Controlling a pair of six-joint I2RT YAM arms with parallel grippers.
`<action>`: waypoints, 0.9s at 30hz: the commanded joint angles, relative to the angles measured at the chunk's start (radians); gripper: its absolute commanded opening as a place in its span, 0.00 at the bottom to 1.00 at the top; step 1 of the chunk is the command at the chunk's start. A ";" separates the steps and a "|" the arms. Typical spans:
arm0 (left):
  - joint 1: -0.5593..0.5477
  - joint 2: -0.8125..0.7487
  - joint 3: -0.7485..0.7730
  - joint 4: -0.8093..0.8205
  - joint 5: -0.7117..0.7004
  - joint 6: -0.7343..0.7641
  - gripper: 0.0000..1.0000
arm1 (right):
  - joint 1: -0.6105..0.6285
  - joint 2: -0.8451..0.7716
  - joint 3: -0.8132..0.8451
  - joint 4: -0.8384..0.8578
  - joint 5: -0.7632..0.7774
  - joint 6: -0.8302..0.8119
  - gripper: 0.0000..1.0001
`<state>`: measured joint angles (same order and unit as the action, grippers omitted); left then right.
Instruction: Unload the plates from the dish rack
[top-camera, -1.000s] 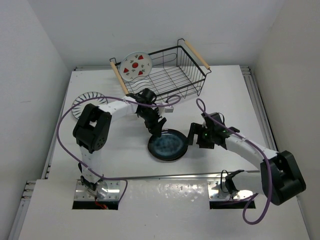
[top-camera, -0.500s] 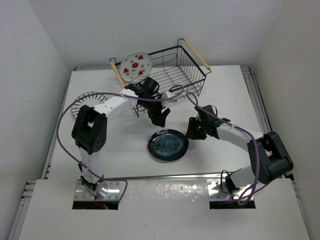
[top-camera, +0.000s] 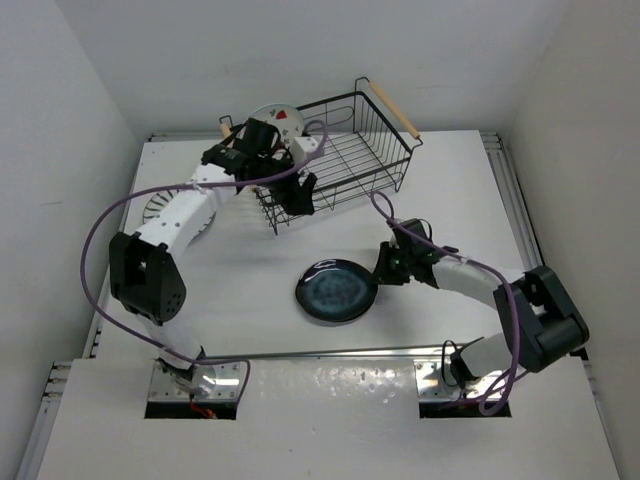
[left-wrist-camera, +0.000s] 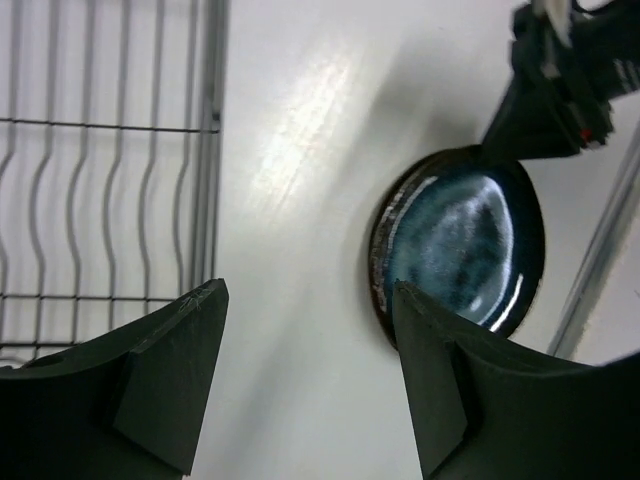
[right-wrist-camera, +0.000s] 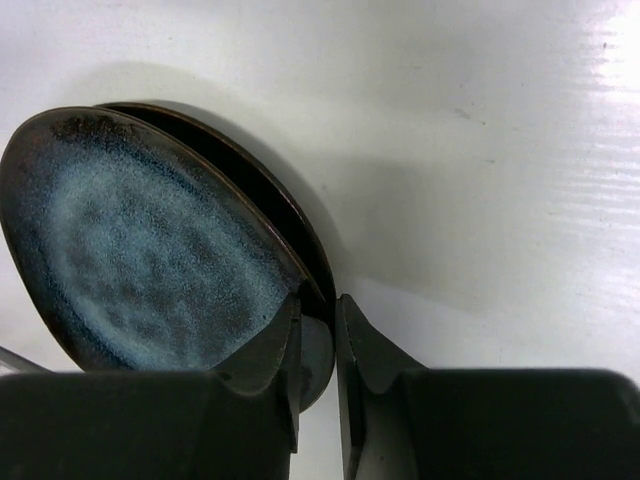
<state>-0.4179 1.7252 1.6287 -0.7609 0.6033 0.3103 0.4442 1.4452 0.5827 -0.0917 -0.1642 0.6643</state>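
At the far middle of the table (top-camera: 455, 190), the dish rack (top-camera: 350, 158) holds one white fruit-patterned plate (top-camera: 284, 116) on edge at its left end. Nearer, a glossy dark blue plate (top-camera: 336, 291), mottled paler inside, has its right rim pinched by the right gripper (right-wrist-camera: 317, 318). The left gripper (left-wrist-camera: 306, 296) hovers at the rack's near wall with jaws spread. It should clear that wall, then straddle the fruit plate's upper rim squarely.

Top cam: the left arm (top-camera: 185, 208) covers most of the fruit plate (top-camera: 283, 116) in the dish rack (top-camera: 360, 150), plus part of the striped plate (top-camera: 155, 205) at the left edge of the bench (top-camera: 450, 190). Left wrist cam chops the rack off top and left. Right wrist: the right tool (right-wrist-camera: 318, 305) hides the near rim of the dark blue plate (right-wrist-camera: 140, 230), so I can't tell if it's one plate or two.
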 joint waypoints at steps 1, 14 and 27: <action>0.045 -0.049 0.051 0.049 -0.039 -0.065 0.73 | 0.021 -0.046 -0.014 -0.022 0.034 0.011 0.13; 0.180 -0.041 0.111 0.225 -0.143 -0.186 0.73 | 0.045 -0.140 -0.004 -0.104 0.064 -0.006 0.80; 0.327 0.086 0.207 0.569 -0.243 -0.293 0.74 | 0.045 -0.305 0.036 -0.223 0.137 -0.089 0.99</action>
<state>-0.1207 1.7603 1.7863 -0.3408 0.4110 0.0551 0.4820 1.1744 0.5869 -0.2947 -0.0612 0.6052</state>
